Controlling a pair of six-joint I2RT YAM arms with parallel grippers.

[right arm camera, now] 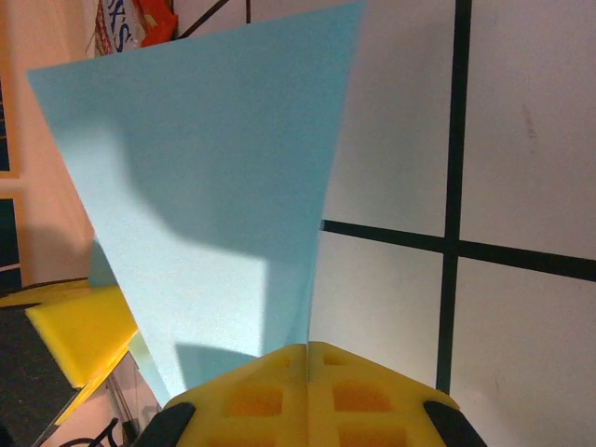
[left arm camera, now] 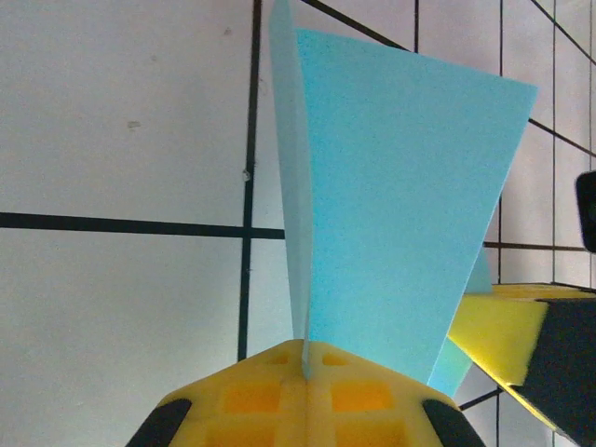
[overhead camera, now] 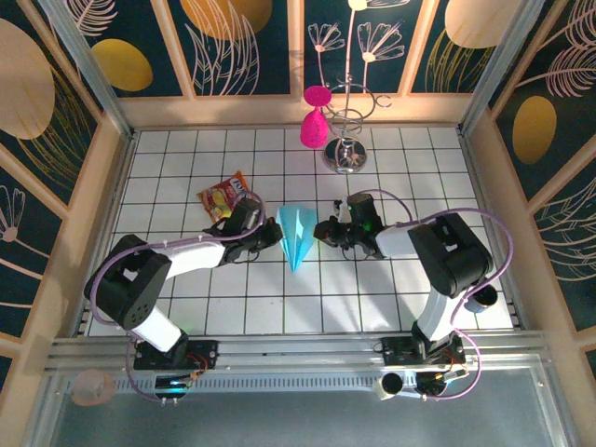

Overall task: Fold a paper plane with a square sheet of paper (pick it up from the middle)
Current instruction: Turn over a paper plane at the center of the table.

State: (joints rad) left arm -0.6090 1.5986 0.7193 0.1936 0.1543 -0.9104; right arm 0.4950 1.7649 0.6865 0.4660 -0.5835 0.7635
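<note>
The left gripper [left arm camera: 305, 358] and right gripper [right arm camera: 307, 358] pinch edges of the paper plane [overhead camera: 296, 237] amid bare tiles [overhead camera: 233, 307].

Red/yellow snack pkt [overhead camera: 226, 197] on white grid table [overhead camera: 186, 307], pink obj [overhead camera: 314, 126] by metal stand [overhead camera: 345, 154] at rear

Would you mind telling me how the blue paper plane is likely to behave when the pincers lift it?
Probably very light and floppy: the paper plane is thin folded sheet, though its creases seem to hold the flap flat beyond the left pincer. It could slip or crumple, as the right pincer pinches just its edge.
</note>
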